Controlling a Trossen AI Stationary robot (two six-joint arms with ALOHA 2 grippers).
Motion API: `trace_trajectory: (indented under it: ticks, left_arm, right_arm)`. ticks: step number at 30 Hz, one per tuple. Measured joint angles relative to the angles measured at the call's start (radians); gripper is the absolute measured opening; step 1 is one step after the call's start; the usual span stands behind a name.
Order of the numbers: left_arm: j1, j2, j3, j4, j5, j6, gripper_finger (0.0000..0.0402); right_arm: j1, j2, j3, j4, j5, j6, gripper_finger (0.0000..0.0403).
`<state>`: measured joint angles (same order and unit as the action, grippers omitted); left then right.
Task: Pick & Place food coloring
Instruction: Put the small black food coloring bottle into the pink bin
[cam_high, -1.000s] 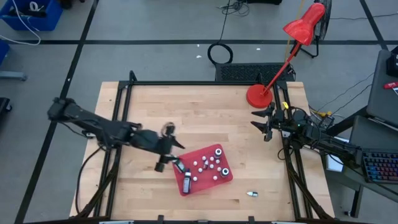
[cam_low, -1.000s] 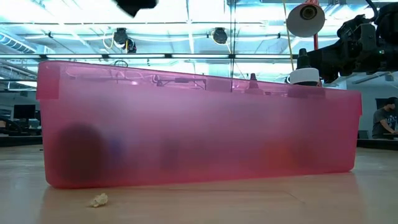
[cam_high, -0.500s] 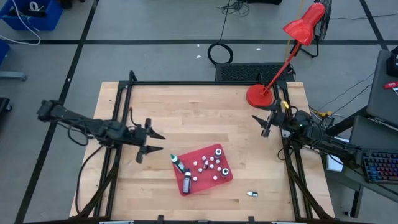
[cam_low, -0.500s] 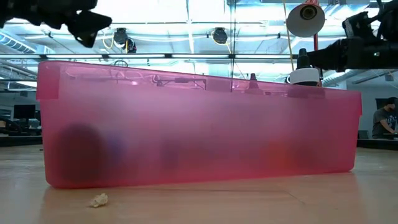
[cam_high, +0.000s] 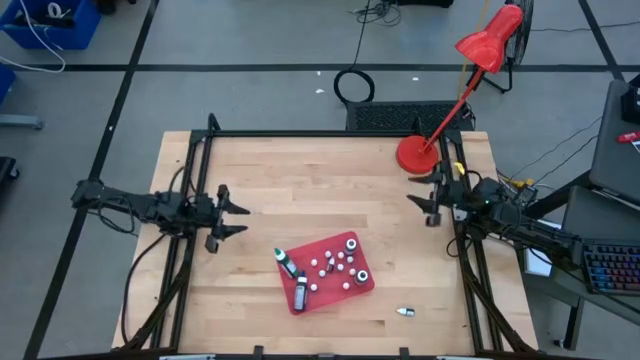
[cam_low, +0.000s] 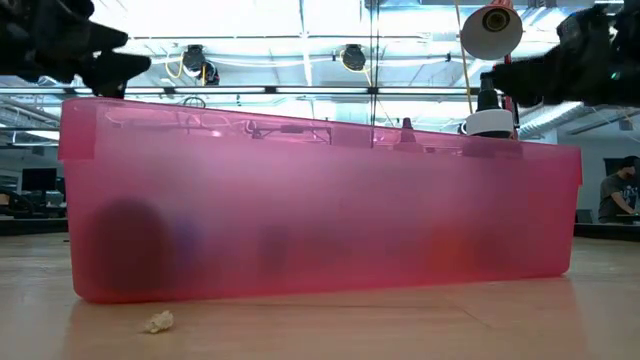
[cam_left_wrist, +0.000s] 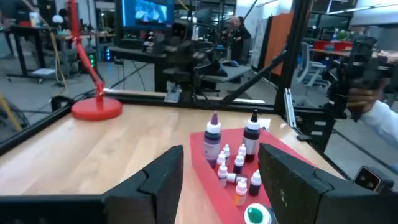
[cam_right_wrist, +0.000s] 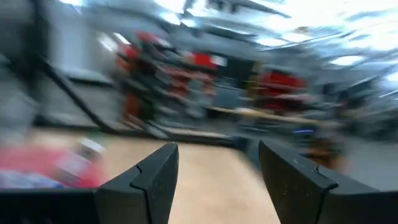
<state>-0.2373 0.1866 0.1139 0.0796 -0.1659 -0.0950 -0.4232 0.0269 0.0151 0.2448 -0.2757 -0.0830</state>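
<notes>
High view: loose bottle beside red tray.

Food coloring: tiny whitish-capped dropper bottles clustered on the red tray just below the frame's centre in the high view. Two taller dark bottles upright among them; a green-capped one at the tray's left edge.

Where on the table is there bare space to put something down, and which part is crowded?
Bare wood lies between the left claw and the right claw, above the red tray, and also along the table's back edge left of the lamp base. It is crowded in the tray, full of bottles; one small bottle lies alone to its right.
</notes>
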Motion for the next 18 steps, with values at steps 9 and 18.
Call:
trace_trajectory:
  ticks: [9, 18]
  left_arm:
    - [0.033, -0.138, -0.002, -0.224, -0.018, -0.047, 0.0209]
    - [0.062, -0.158, -0.002, -0.296, -0.03, -0.07, 0.0209]
  right_arm:
    - [0.001, 0.005, 0.0, 0.141, -0.324, 0.517, 0.021]
    - [0.013, 0.019, 0.0, 0.167, -0.366, 0.718, 0.021]
